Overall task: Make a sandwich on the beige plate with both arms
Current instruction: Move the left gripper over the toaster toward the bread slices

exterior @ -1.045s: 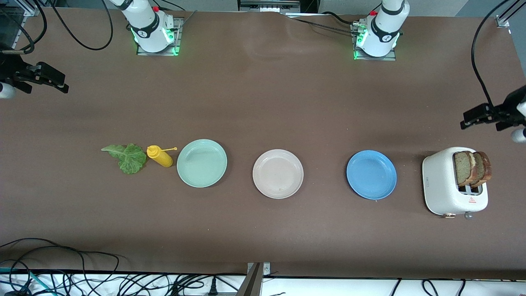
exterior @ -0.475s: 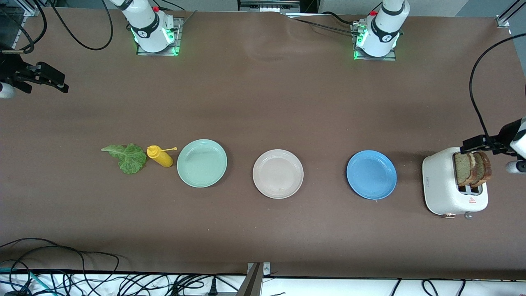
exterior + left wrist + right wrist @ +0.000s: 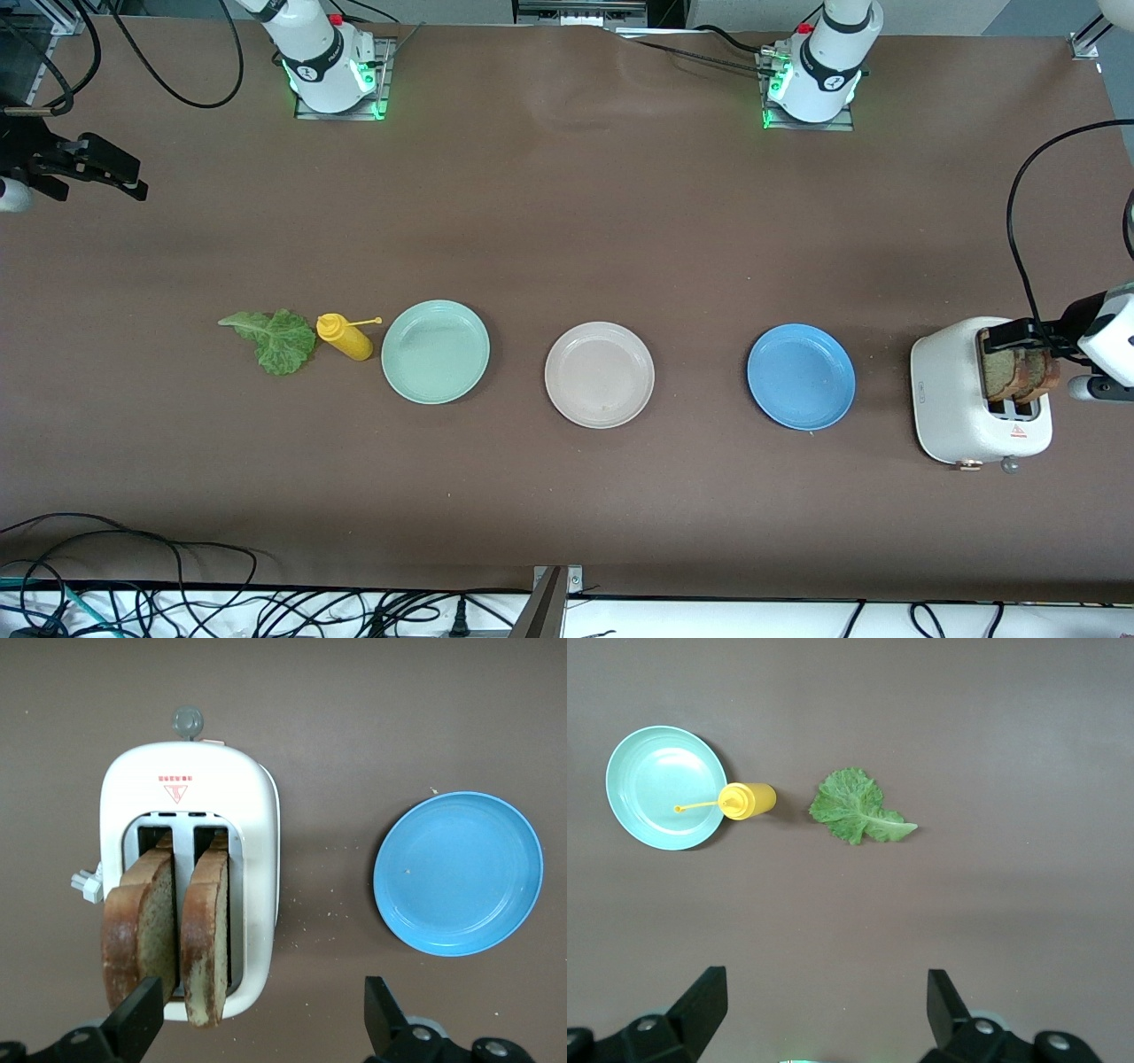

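Two brown bread slices stand upright in the white toaster at the left arm's end of the table. My left gripper hangs open just over their tops. In the left wrist view the slices sit beside one finger, and the gripper spans the toaster's edge. The beige plate lies bare at mid-table. The lettuce leaf lies flat toward the right arm's end and also shows in the right wrist view. My right gripper waits open and empty, high above the table; in its own view nothing is between the fingers.
A yellow squeeze bottle lies between the lettuce and a mint-green plate. A blue plate sits between the beige plate and the toaster. Cables run along the table's front edge.
My left gripper has come from the table's end to just over the bread in the toaster. The right arm has not moved.
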Motion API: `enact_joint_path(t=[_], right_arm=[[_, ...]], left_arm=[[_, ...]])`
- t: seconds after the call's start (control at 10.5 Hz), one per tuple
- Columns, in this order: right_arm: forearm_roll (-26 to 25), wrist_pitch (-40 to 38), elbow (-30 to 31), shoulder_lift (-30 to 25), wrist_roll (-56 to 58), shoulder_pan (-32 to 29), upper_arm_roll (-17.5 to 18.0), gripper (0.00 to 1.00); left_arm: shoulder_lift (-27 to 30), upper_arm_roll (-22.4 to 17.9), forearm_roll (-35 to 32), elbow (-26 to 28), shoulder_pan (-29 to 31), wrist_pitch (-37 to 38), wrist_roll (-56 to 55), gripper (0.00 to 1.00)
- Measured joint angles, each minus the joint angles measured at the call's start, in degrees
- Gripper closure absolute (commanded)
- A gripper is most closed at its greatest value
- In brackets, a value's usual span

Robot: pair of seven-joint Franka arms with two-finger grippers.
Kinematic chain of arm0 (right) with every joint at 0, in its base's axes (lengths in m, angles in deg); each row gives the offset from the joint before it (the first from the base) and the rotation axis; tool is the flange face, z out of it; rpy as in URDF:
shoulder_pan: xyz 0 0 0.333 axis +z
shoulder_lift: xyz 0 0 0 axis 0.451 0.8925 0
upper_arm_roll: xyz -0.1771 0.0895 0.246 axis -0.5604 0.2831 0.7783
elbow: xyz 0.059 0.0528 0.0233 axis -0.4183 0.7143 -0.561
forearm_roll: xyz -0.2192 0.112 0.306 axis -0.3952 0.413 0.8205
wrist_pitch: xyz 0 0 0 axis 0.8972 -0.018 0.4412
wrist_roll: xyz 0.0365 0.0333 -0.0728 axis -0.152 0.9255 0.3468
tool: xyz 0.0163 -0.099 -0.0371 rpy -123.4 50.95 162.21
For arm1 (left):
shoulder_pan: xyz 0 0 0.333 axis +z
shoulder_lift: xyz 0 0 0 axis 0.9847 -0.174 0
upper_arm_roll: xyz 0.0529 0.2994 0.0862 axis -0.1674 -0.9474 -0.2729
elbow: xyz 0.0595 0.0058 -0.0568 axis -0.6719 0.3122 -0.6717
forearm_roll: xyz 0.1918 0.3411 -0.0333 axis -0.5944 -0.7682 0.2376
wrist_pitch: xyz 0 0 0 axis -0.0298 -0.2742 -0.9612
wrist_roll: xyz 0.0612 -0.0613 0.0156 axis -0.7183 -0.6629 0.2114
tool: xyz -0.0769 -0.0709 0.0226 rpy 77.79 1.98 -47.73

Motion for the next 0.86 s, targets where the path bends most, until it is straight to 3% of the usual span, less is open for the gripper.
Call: enact_joint_path(t=[0.86], right_arm=[[0.0,0.0,0.0,0.0,0.0,0.0,0.0,0.0]], left_arm=[[-2.0,0.0,0.0,-0.4,1.5,-2.5,2.3,0.0]])
